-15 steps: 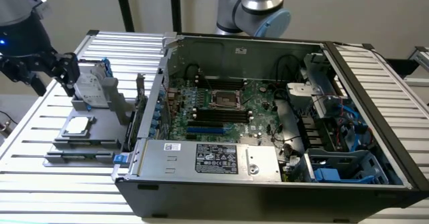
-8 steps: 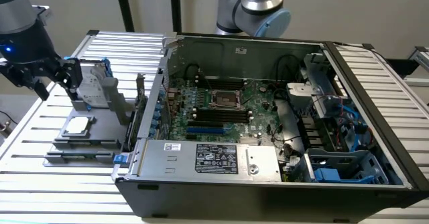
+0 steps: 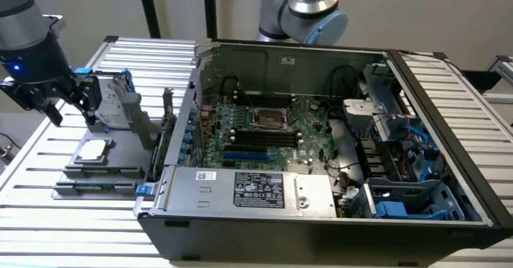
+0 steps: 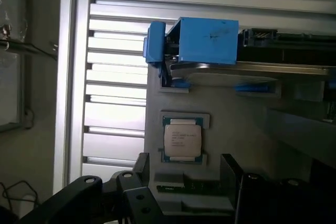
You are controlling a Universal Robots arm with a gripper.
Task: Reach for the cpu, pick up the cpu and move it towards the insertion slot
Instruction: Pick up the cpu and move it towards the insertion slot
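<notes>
Resting flat on the grey tray (image 3: 96, 181), the cpu (image 3: 95, 149) lies at the exterior view's left.
Gripper (image 3: 72, 115) hovers just above it, jaws apart and empty, beside 1 upright drive (image 3: 113, 101); the slot (image 3: 270, 119) sits well apart, on the motherboard inside the case (image 3: 321, 226).

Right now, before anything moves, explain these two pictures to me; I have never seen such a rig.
This is a robot arm ending in a two-fingered tool. One picture comes from a camera standing off the arm; the other from a camera on its wrist, looking out between the fingers. The tool is open and holds nothing. Close below it, a small silver cpu lies flat on a grey tray, beside an upright hard drive in a blue frame. The tray sits on a slatted table next to an open computer case, whose board carries the square insertion slot.
</notes>
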